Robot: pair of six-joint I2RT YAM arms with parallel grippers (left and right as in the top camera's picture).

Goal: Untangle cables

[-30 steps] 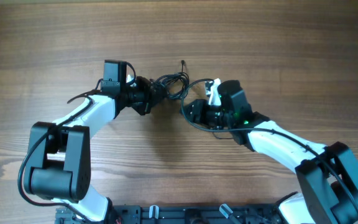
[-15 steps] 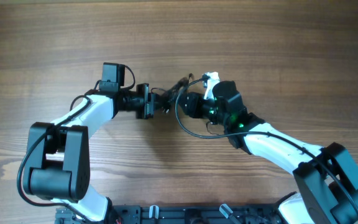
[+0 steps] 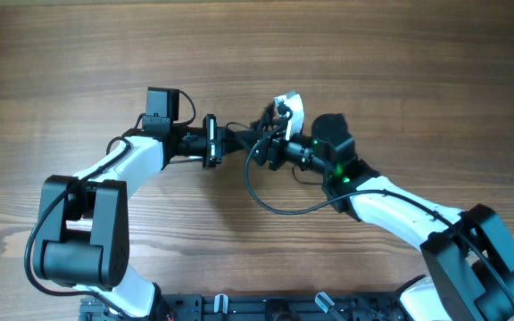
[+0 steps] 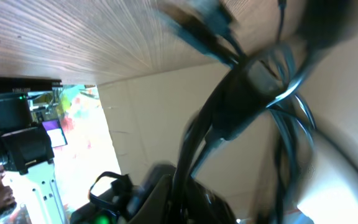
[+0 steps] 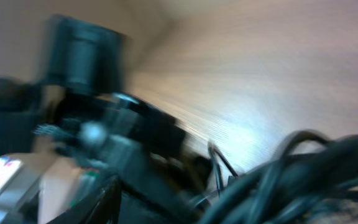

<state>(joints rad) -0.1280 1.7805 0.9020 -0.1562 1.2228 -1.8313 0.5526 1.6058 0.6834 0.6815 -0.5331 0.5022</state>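
Observation:
The thin black cables [image 3: 244, 136] are bunched between my two grippers above the table's middle. The right arm's own cable hangs in a long loop [image 3: 270, 205] beside it. My left gripper [image 3: 228, 141] points right and is shut on the bunch's left side. My right gripper [image 3: 261, 147] points left and is half open at its right side, close to the left gripper. The left wrist view is blurred and shows the cables [image 4: 241, 93] running down into my jaws. The right wrist view is blurred too, with cables [image 5: 303, 168] at its lower right.
The wooden table [image 3: 400, 62] lies bare around the arms. The two grippers nearly touch. The right arm's body, with a green light [image 3: 339, 172], lies to the right of the bunch. The left arm's camera block [image 3: 161, 101] sits to the left.
Both grippers have closed in on each other and turned at the wrist. The bunch has been drawn up tight between them, and the right arm's own cable has dropped into a wider loop below.

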